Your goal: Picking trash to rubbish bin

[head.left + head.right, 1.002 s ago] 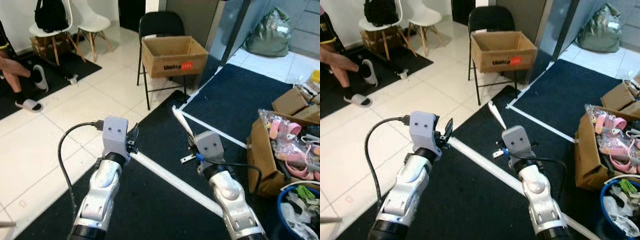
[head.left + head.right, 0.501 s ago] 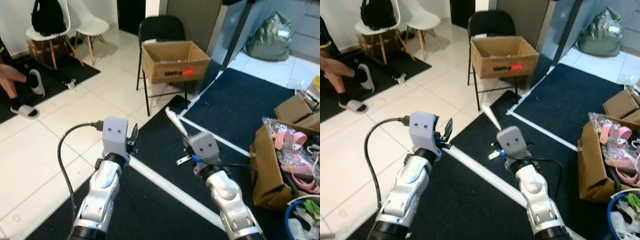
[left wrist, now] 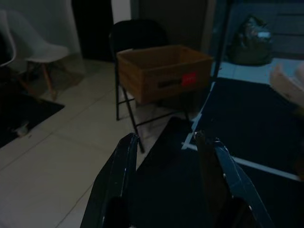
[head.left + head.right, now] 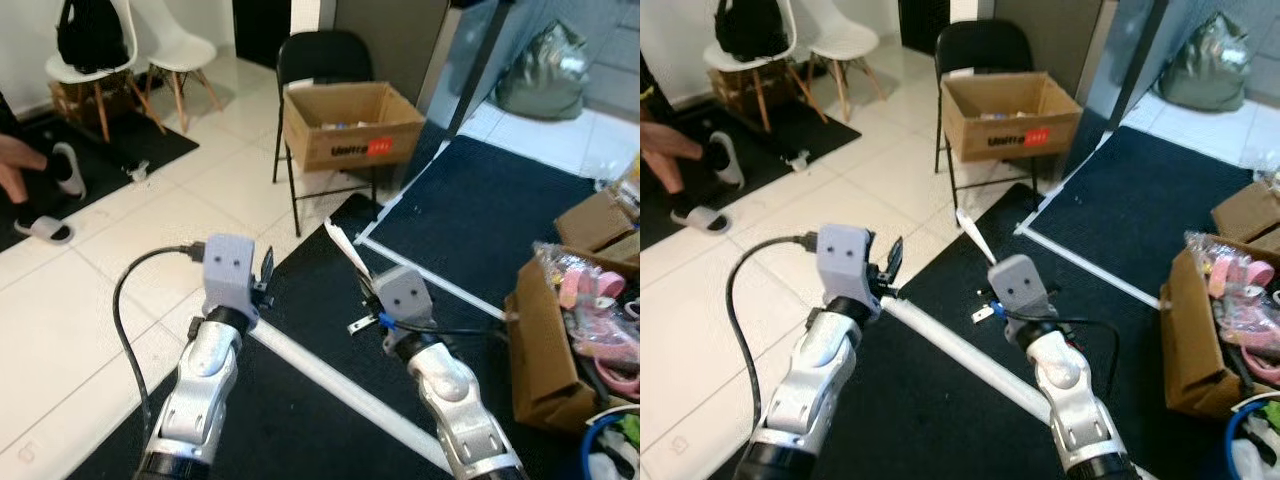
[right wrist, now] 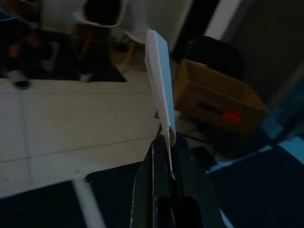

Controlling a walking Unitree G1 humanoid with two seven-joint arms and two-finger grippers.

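My right gripper [image 4: 366, 292] is shut on a flat white strip of trash [image 4: 344, 252] that sticks up from its fingers over the black mat; the right wrist view shows the strip [image 5: 160, 76] pinched between the fingertips [image 5: 166, 137]. My left gripper [image 4: 266, 274] is raised over the mat's edge, open with nothing between its fingers [image 3: 124, 161]. A blue rubbish bin [image 4: 1243, 432] holding scraps sits at the lower right edge of the head views.
A cardboard box [image 4: 350, 125] rests on a black folding chair [image 4: 320, 55] ahead. Another cardboard box [image 4: 542, 330] of pink items stands on the right. White tape lines [image 4: 330, 375] cross the black mat. A person's legs [image 4: 30, 170] and white chairs are far left.
The whole picture has shifted, so the camera moved; the blue bin now lies nearer the right edge. The right gripper still holds the white strip. The person's foot has shifted.
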